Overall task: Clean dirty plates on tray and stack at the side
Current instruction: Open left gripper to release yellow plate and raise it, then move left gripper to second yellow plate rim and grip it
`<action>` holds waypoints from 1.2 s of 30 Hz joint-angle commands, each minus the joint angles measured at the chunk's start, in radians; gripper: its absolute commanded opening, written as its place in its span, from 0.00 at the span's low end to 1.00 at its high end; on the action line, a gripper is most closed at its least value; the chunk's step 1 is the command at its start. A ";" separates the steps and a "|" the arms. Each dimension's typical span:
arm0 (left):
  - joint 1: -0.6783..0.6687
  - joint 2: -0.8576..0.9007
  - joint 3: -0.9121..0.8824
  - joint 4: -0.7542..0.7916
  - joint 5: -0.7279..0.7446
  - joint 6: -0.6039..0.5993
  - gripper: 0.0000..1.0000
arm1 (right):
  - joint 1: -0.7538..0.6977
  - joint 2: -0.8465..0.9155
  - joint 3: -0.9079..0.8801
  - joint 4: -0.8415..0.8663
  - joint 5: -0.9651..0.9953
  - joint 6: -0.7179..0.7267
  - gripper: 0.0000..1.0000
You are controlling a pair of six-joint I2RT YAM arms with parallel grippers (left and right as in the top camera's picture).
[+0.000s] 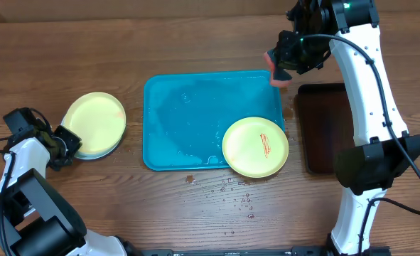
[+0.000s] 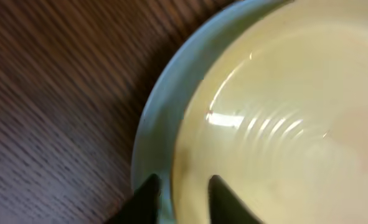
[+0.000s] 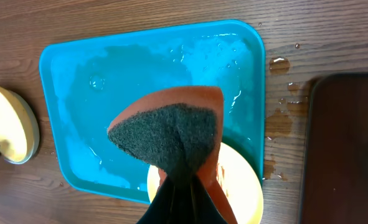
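The turquoise tray (image 1: 188, 117) lies mid-table, wet; it also shows in the right wrist view (image 3: 78, 87). One pale yellow plate (image 1: 256, 147) with a red smear sits on its near right corner, overhanging the rim, and is partly hidden in the right wrist view (image 3: 243, 180). Two plates (image 1: 94, 124) are stacked left of the tray, a cream one on a blue-rimmed one. My left gripper (image 1: 69, 142) straddles the top plate's rim (image 2: 190, 124), one finger on each side (image 2: 182, 196). My right gripper (image 1: 286, 65) hovers above the tray's far right corner, shut on an orange sponge (image 3: 171, 134).
A dark glossy tray (image 1: 323, 128) lies right of the turquoise one, under the right arm, and shows in the right wrist view (image 3: 345, 143). Water drops (image 1: 231, 195) dot the wood in front of the tray.
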 commanded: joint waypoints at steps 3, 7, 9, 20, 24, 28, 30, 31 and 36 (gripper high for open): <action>-0.002 0.004 0.059 -0.082 -0.013 0.051 0.65 | -0.001 -0.017 0.019 0.003 0.000 -0.004 0.04; -0.027 -0.013 0.144 -0.158 0.001 0.100 0.65 | -0.001 -0.017 0.019 0.005 0.000 -0.004 0.04; -0.065 -0.035 0.183 -0.183 0.017 0.132 0.64 | -0.001 -0.017 0.019 0.006 0.000 -0.004 0.04; -0.575 -0.084 0.303 -0.191 0.202 0.269 0.60 | -0.001 -0.017 0.019 0.006 0.000 -0.004 0.04; -0.755 -0.028 0.303 -0.150 0.233 0.265 0.63 | -0.001 -0.017 0.019 0.006 0.000 -0.004 0.04; -0.907 0.058 0.303 -0.111 0.257 0.270 0.66 | -0.001 -0.017 0.019 0.006 0.000 -0.004 0.04; -0.949 0.093 0.303 -0.108 0.272 0.271 0.67 | -0.001 -0.017 0.019 0.006 0.000 -0.004 0.04; -0.963 0.109 0.303 -0.109 0.283 0.283 0.67 | -0.001 -0.017 0.019 0.005 0.000 -0.004 0.04; -1.000 0.166 0.303 -0.152 0.319 0.351 0.65 | -0.001 -0.017 0.019 -0.004 0.000 -0.005 0.04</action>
